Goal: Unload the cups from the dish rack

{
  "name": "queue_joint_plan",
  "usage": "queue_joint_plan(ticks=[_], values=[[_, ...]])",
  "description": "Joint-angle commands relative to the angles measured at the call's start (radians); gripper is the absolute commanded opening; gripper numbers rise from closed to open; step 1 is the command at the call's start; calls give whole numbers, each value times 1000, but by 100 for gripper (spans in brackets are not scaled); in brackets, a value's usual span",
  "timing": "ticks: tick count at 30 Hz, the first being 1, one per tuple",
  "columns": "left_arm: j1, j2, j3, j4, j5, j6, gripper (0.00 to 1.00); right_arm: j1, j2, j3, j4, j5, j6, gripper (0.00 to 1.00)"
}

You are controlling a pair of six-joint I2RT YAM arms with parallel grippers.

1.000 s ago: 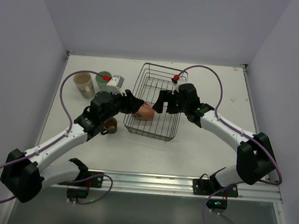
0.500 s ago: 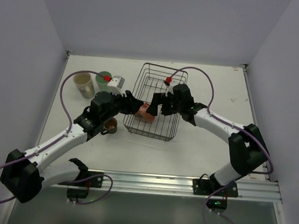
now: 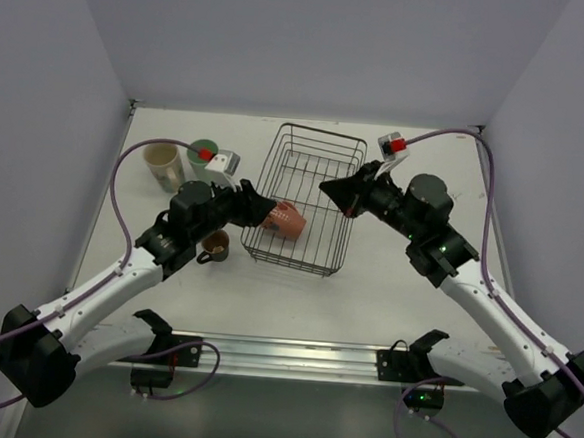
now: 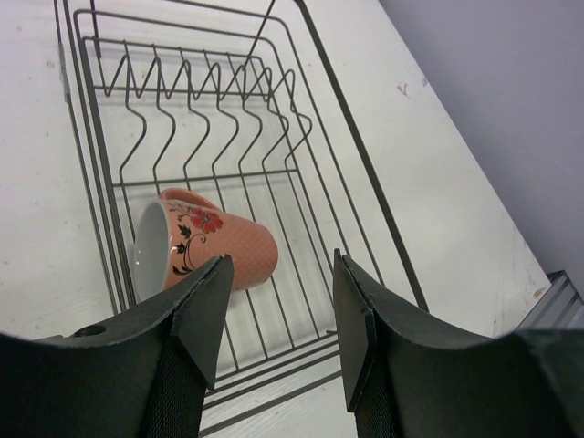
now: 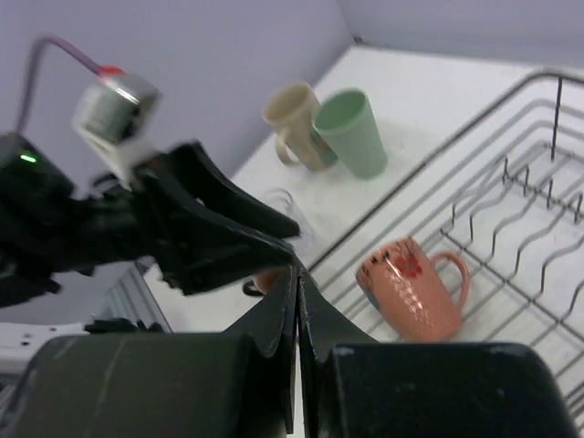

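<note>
Mug (image 3: 288, 220) was the whole question: the salmon-pink one lay on its side on the grid floor of the dish rack (image 3: 315, 171), in the near-left part, close to the left wall.

From my left gripper (image 3: 263, 209) it lay just ahead and slightly toward the left finger. In the left wrist view the mug (image 4: 205, 248) had its white mouth turned to the rack's left wall, its base to the right and its handle on the far side. Its long axis therefore ran across my reach, roughly in line with the gap between my fingers. My left jaws stood apart and held nothing, and I judged I would have to turn the wrist or take the rim rather than the barrel.

My left arm was plainly the nearer. My right gripper (image 3: 326, 185) hung over the rack's right side, well apart from the mug, with its jaws pressed together on nothing. The right wrist view showed the same, with the closed tips (image 5: 297, 274) above the rack and the mug (image 5: 415, 287) beyond and below them.

A second earlier my right gripper had been down inside the rack, right beside the mug and facing my left. Since then the right arm had swung up and out to the right and closed, while the left had hardly shifted.

The cream mug (image 3: 163, 165), mint-green tumbler (image 3: 205, 151) and black mug (image 3: 214, 244) stood on the table to the rack's left.
</note>
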Motion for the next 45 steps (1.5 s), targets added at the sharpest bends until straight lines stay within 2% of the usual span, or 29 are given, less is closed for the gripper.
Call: queue_joint_plan(ticks=[1,4,11,12,18,23,26,27,31,36,45], values=[[-2,-6,67,-63,24,38,54,2,31,60,-141,-26,-27,0],[-4,39,104,-161,1,57,54,2,28,-23,-90,-31,3,6],[-6,187,155,-209,-10,78,52,2,25,-126,14,-49,36,29],[-6,201,161,-205,-12,78,52,2,23,-132,17,-51,37,35],[-16,316,213,-188,-56,94,52,2,46,-193,60,-51,45,43],[-21,300,210,-152,-79,81,52,3,167,-161,56,-60,-32,77],[-21,229,181,-117,-114,66,52,2,271,-97,45,-63,-140,94],[-22,209,166,-100,-116,64,52,3,300,-74,25,-71,-173,98],[-22,160,162,-119,-101,71,53,2,477,67,-79,-118,-385,99],[-22,140,153,-131,-55,72,53,3,607,183,-203,-129,-525,99],[-21,109,132,-119,-56,75,53,11,747,282,-282,-138,-561,99]])
